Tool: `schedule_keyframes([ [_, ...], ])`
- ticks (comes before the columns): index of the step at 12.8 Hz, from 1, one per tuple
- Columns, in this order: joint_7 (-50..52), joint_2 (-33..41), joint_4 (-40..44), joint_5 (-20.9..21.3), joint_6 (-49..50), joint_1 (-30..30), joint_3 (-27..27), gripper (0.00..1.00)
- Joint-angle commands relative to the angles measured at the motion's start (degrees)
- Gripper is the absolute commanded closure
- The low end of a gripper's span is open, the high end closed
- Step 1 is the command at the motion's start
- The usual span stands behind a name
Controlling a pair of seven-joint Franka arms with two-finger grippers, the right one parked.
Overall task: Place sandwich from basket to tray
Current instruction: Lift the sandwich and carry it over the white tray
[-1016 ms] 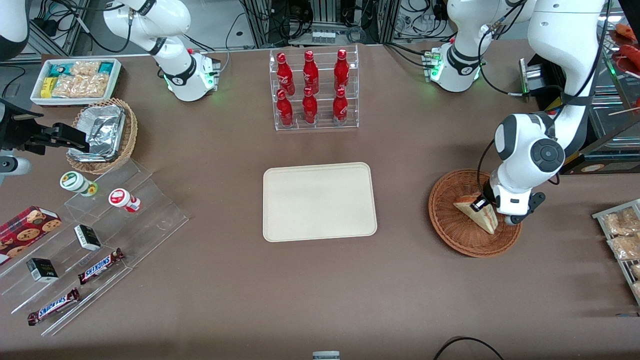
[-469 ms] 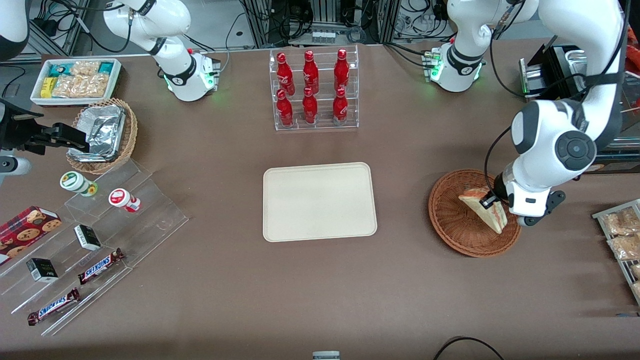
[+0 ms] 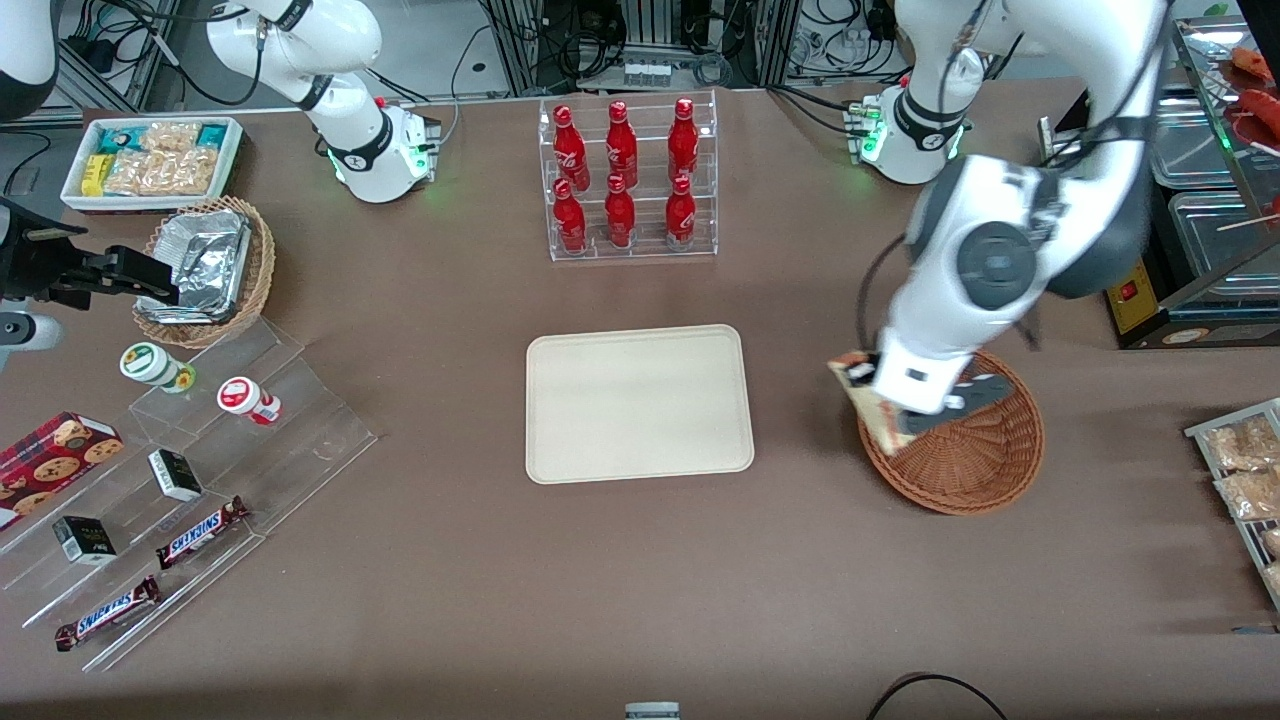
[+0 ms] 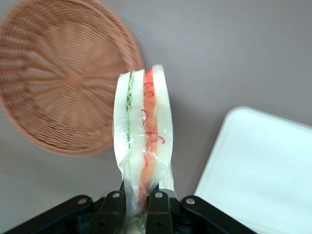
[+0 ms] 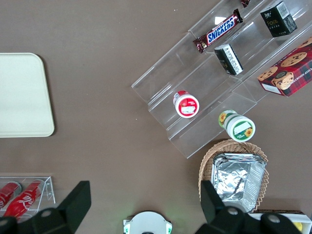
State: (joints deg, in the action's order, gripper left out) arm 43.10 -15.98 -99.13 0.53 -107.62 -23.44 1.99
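My left gripper [image 3: 872,392] is shut on the wrapped sandwich [image 3: 868,398] and holds it in the air above the rim of the reddish-brown wicker basket [image 3: 985,462], on the side toward the tray. In the left wrist view the sandwich [image 4: 143,127] hangs between the black fingers [image 4: 113,210], its red, orange and green layers showing, with the empty basket [image 4: 61,83] and the tray [image 4: 263,170] below. The cream tray [image 3: 638,402] lies empty at the table's middle.
A clear rack of red bottles [image 3: 626,180] stands farther from the camera than the tray. A clear stepped stand with snacks [image 3: 170,490], a foil-lined basket [image 3: 205,270] and a white tub of packets [image 3: 155,160] lie toward the parked arm's end. Trays of pastries [image 3: 1245,480] lie toward the working arm's end.
My gripper has lifted the sandwich out of the basket and carried it toward the tray, from over the basket's middle to over its tray-side rim.
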Motion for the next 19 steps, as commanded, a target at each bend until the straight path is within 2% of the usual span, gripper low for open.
schedule_keyframes([
  [1,0.5,-7.2,6.7,0.2,0.8,-5.7,-0.7,1.0],
  [5,1.1,-14.8,12.6,-3.3,-3.6,-12.7,-0.7,1.0],
  [9,2.2,-18.9,12.4,-3.4,-14.0,-18.7,-0.7,1.0],
  [14,4.2,-22.1,11.8,-3.3,-19.6,-22.3,-0.6,1.0],
  [19,5.5,-23.9,11.8,-3.1,-20.0,-24.7,-0.7,1.0],
])
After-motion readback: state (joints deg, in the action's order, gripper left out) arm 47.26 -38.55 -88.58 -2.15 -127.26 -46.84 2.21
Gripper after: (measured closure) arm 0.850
